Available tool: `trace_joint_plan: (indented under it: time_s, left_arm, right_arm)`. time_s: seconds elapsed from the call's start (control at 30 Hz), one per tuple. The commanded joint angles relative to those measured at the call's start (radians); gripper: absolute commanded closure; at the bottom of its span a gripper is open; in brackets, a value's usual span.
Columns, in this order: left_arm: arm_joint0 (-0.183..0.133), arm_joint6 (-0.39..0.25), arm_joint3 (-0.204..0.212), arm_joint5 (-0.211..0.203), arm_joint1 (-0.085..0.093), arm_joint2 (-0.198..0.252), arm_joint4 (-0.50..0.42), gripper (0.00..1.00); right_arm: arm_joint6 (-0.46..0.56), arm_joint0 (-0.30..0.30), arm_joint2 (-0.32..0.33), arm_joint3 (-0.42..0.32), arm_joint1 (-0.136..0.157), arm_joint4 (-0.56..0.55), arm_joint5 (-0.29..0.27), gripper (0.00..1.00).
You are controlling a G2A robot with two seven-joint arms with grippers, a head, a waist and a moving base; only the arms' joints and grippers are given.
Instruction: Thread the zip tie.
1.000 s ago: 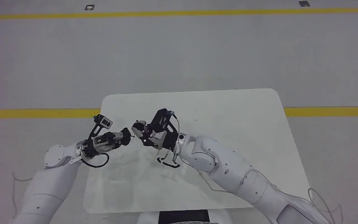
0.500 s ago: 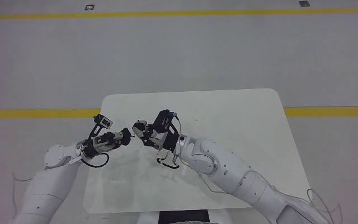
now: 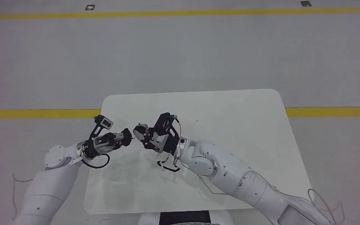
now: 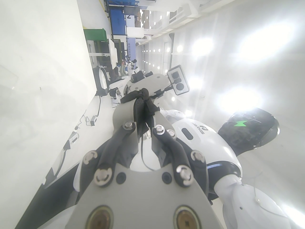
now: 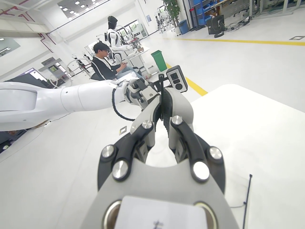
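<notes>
A black zip tie (image 5: 161, 89) stands upright between the pads of my right gripper (image 5: 162, 102), which is shut on it; its square head (image 5: 161, 75) sticks out above the fingertips. My left gripper (image 4: 143, 106) meets the right one tip to tip and is shut on a thin black strap (image 4: 142, 141) that trails back between its fingers. In the top view both grippers, left (image 3: 126, 136) and right (image 3: 139, 133), hang together above the left part of the white table (image 3: 242, 112).
A black cable of my right gripper hangs above the table beside my right arm. The table's rounded left edge (image 3: 104, 107) is close to the grippers. A yellow floor line (image 3: 320, 112) runs behind the table.
My right wrist has barely moved. The left arm has stayed where it was.
</notes>
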Motion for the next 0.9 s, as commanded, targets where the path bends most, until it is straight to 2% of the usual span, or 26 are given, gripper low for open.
trace_joint_plan:
  time_s: [0.0, 0.5, 0.87]
  left_arm:
    - [0.0, 0.0, 0.0, 0.0, 0.0, 0.0, 0.0, 1.0]
    - [0.0, 0.0, 0.0, 0.0, 0.0, 0.0, 0.0, 1.0]
    - [0.0, 0.007, -0.001, 0.002, 0.0, 0.001, 0.002, 1.0]
  right_arm:
    - [-0.003, 0.0, -0.004, 0.001, 0.001, 0.006, 0.0, 1.0]
    - [-0.011, 0.03, -0.04, 0.013, 0.003, 0.042, 0.0, 1.0]
    - [-0.001, 0.026, -0.012, -0.016, 0.02, 0.028, 0.0, 1.0]
